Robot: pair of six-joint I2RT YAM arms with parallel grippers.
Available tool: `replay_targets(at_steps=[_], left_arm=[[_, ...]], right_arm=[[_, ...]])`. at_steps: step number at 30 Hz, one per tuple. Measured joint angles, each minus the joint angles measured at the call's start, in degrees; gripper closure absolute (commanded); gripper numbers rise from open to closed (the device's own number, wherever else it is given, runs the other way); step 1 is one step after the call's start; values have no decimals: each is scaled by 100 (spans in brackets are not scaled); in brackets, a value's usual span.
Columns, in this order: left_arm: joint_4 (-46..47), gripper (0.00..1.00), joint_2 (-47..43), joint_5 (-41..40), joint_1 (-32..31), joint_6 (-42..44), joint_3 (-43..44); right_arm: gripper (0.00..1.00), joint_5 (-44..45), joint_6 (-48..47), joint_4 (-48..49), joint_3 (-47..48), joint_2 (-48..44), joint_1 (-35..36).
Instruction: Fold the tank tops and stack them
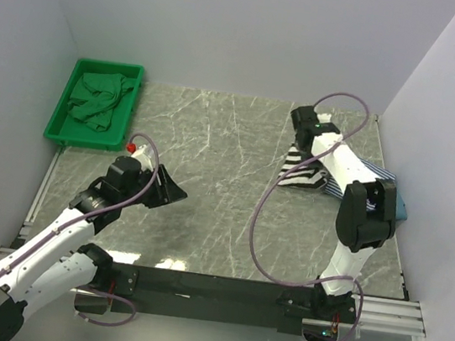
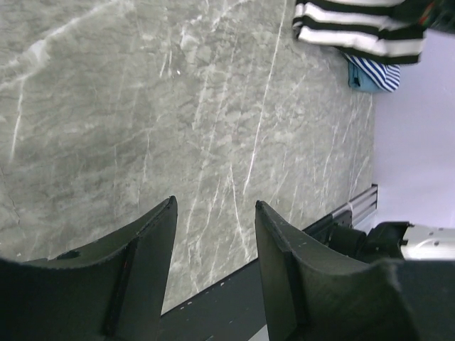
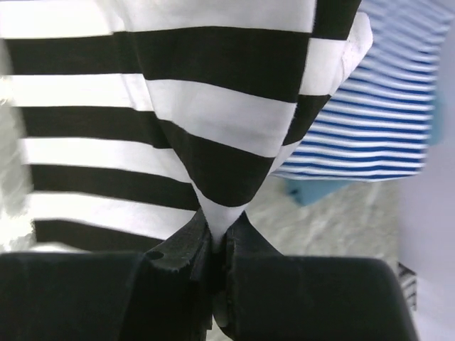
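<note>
Far right, right arm bends, tool pinching wide-striped top.

Grey marble-patterned desk, smooth with a faint sheen. Soft matt cloth: a creased black-and-white striped tank top and a finely blue-and-white striped tank top. A glossy green plastic tray holds crumpled green cloth. The left gripper has matt black plastic jaws. A brushed metal rail edges the desk.
</note>
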Motion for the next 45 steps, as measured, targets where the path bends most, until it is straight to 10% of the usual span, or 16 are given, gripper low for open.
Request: replay_targets(at_steps=[24, 28, 31, 45], left_arm=[[275, 48, 177, 459, 28, 164, -129], [317, 48, 186, 496, 39, 164, -131], [315, 47, 186, 501, 46, 164, -131], [286, 46, 210, 476, 131, 164, -127]], right_arm=[[100, -199, -529, -450, 247, -684, -2365], [43, -341, -267, -466, 247, -608, -2575], [21, -407, -46, -527, 247, -509, -2616], [14, -837, 946, -647, 229, -1414, -2037]])
